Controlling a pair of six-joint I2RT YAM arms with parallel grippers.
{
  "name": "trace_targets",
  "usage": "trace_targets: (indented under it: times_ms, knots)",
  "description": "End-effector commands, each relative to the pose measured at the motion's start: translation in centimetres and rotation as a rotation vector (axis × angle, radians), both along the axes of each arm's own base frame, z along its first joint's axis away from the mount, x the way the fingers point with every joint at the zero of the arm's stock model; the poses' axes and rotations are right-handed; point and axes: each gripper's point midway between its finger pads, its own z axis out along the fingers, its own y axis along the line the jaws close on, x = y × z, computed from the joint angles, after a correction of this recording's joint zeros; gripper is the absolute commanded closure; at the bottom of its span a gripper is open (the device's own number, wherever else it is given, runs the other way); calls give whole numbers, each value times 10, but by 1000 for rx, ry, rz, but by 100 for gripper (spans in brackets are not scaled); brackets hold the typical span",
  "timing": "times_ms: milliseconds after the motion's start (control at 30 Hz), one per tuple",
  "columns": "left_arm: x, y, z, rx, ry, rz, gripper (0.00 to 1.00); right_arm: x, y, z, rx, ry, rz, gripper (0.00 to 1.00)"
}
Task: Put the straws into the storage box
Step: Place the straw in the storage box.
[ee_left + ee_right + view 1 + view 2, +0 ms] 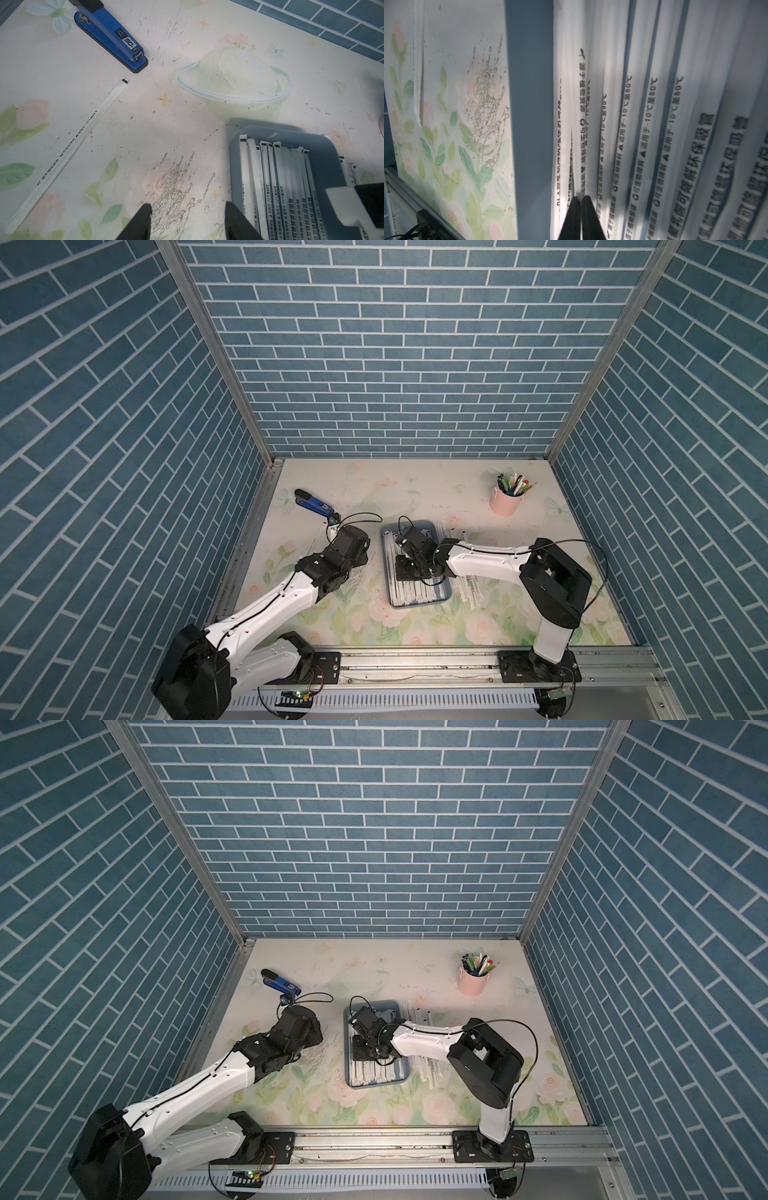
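The storage box (419, 605) (374, 1085), a shallow blue-grey tray, lies mid-table with several white-wrapped straws (415, 593) lying lengthwise in it. More straws (469, 589) sit loose on the table to the right of the box. In the left wrist view a single straw (68, 149) rests on the table left of the box (234, 158). My right gripper (581, 198) (405, 570) is down inside the box by its left wall (529, 104), its jaws pinched on one straw (581, 135). My left gripper (188, 207) hangs open over bare table just left of the box, holding nothing.
A blue-and-black stapler (313, 504) (110, 35) lies at the back left. A pink cup (505, 504) (473, 982) full of pens stands at the back right. Brick-patterned walls close in three sides. A metal rail runs along the front edge.
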Motion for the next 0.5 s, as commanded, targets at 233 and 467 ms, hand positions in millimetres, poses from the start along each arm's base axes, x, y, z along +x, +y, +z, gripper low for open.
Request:
trace_targets:
  times_ms: [233, 467]
  knots:
    - [-1, 7, 0, 22, 6, 9, 40, 6, 4, 8, 14, 0, -25, 76]
    - [7, 18, 4, 45, 7, 24, 45, 9, 1, 24, 13, -40, -8, 70]
